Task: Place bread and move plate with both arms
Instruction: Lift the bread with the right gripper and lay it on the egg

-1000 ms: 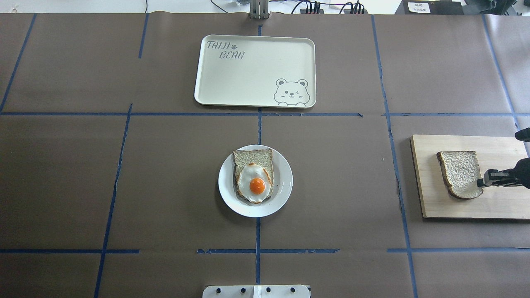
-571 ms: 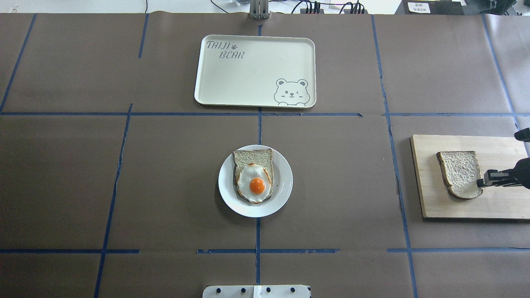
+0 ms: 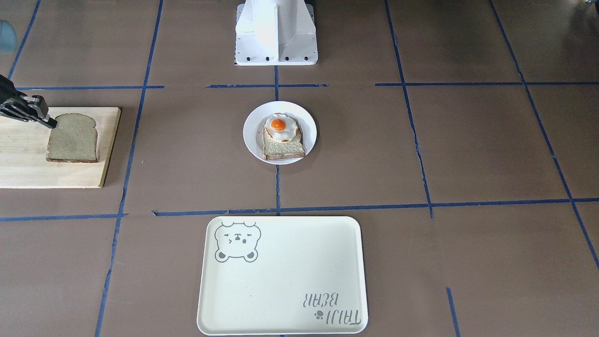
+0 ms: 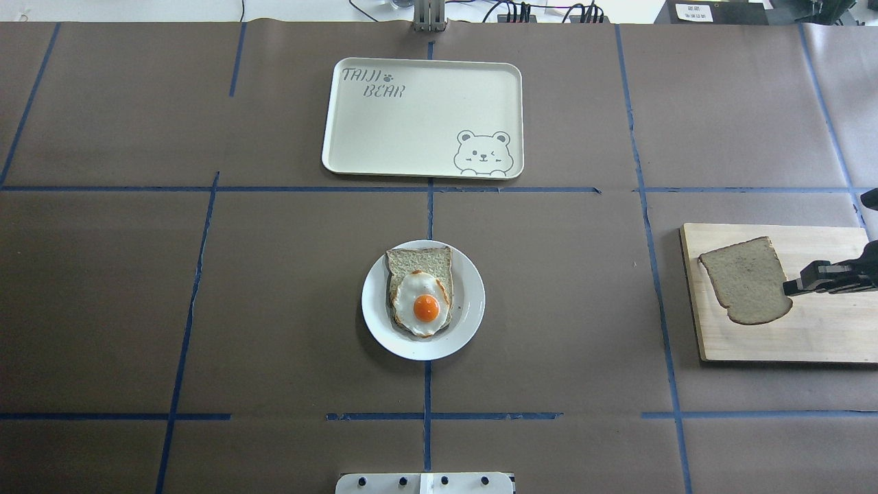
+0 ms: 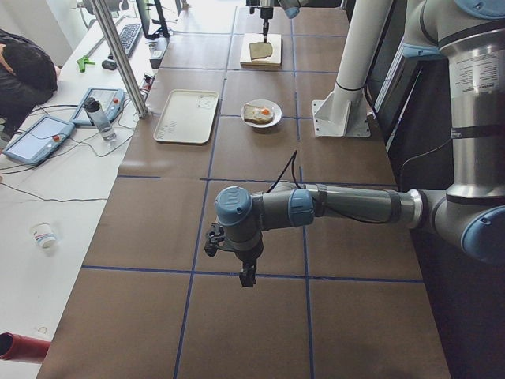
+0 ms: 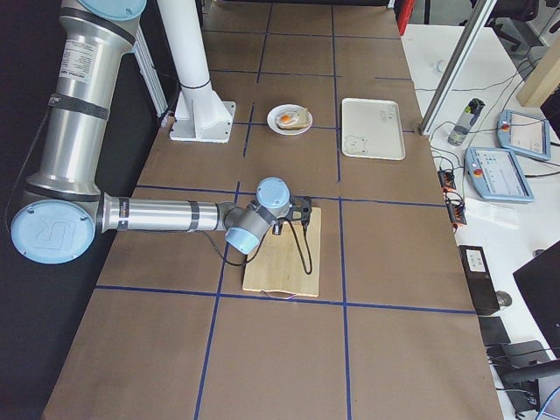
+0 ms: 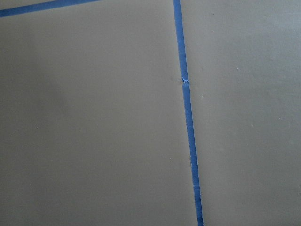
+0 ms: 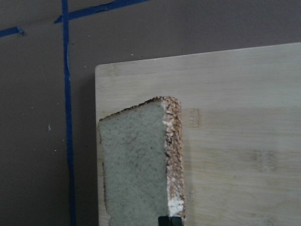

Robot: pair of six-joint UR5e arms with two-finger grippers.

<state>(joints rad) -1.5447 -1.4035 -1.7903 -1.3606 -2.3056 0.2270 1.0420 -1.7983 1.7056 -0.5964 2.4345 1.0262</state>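
Note:
The plain bread slice (image 4: pixel 746 280) hangs tilted a little above the wooden board (image 4: pixel 809 336) at the table's right side, pinched at its rounded end by my right gripper (image 4: pixel 789 287), which is shut on it. It also shows in the front view (image 3: pixel 72 138) and the right wrist view (image 8: pixel 136 165). The small white plate (image 4: pixel 470 322) sits at the table's centre and carries the egg-topped toast (image 4: pixel 422 302). My left gripper (image 5: pixel 247 275) shows only in the exterior left view, hanging over bare table far from the plate. I cannot tell whether it is open or shut.
The cream tray with the bear drawing (image 4: pixel 422 116) lies beyond the plate, on the far side from the robot. The white pedestal base (image 3: pixel 276 32) stands on the near side of the plate. Blue tape lines cross the brown table cover.
The bread has come up off the wooden board in my right gripper and shifted slightly away from the robot and toward the table's centre. The plate and tray have not moved.

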